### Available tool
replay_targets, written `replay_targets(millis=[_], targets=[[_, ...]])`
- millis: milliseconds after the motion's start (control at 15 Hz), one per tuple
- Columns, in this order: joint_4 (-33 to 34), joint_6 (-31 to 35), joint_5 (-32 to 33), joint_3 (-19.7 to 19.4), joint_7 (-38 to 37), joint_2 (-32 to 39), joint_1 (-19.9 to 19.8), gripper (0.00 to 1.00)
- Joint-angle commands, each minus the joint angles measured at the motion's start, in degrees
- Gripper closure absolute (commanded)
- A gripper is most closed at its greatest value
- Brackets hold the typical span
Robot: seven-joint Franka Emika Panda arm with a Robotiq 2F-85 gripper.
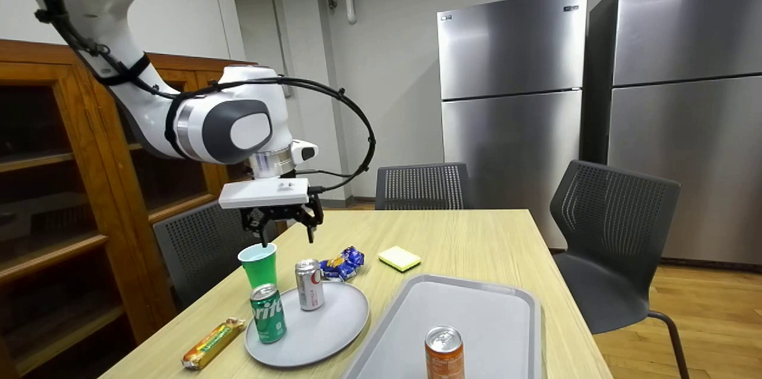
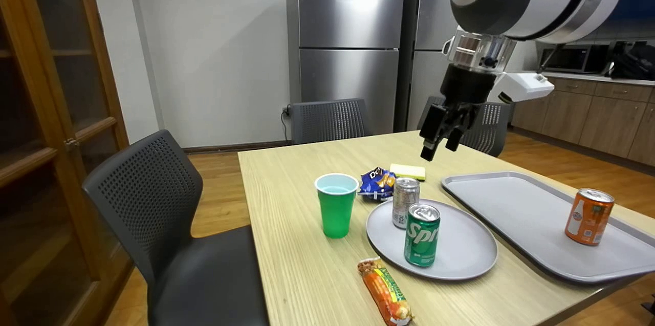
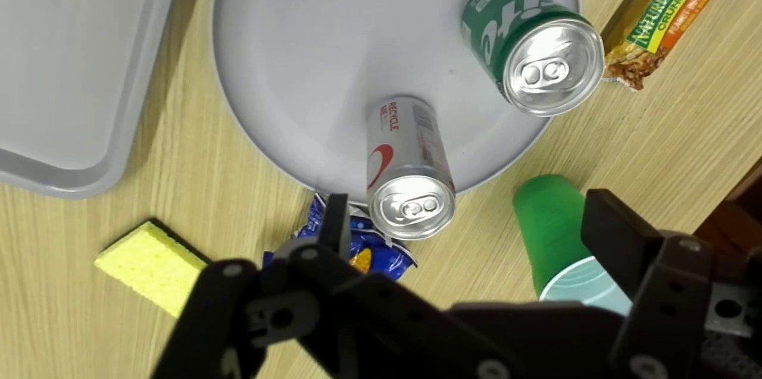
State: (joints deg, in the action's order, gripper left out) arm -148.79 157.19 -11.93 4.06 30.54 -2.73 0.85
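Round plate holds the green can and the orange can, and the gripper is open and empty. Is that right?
No: both exterior views show the silver can, not the orange can, with the green can on the round plate. The gripper is indeed open and empty.

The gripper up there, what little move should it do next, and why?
I'd guess the gripper should ease down toward the silver can: the jaws stand open and empty, and in the wrist view the can's top shows between them.

Table (wood-grained) [image 1: 476,242] | tray [image 1: 482,307] | plate [image 1: 333,313] | cup [image 2: 336,211] | sponge [image 1: 399,258] | snack bar [image 1: 213,344] | blue bag [image 1: 343,264]
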Motion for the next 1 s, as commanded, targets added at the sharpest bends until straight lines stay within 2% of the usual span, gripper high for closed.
replay_targets(millis=[0,200,533,600,933], targets=[[-0.4,-3.5,2.1,-3.3,-1.9,-3.5,-0.4,0.0],[-0.8,-3.3,4.5,-5.6,-5.4,-4.5,-1.1,0.0],[-2.7,-3.1,11.6,-7.1,-16.6,-5.8,-3.0,0.0],[-1.0,-1.4,8.7,-7.5,-12.0,-3.0,-1.6,0.0],[-1.8,-1.4,10.2,-7.6,-14.8,-3.5,-2.1,0.0]])
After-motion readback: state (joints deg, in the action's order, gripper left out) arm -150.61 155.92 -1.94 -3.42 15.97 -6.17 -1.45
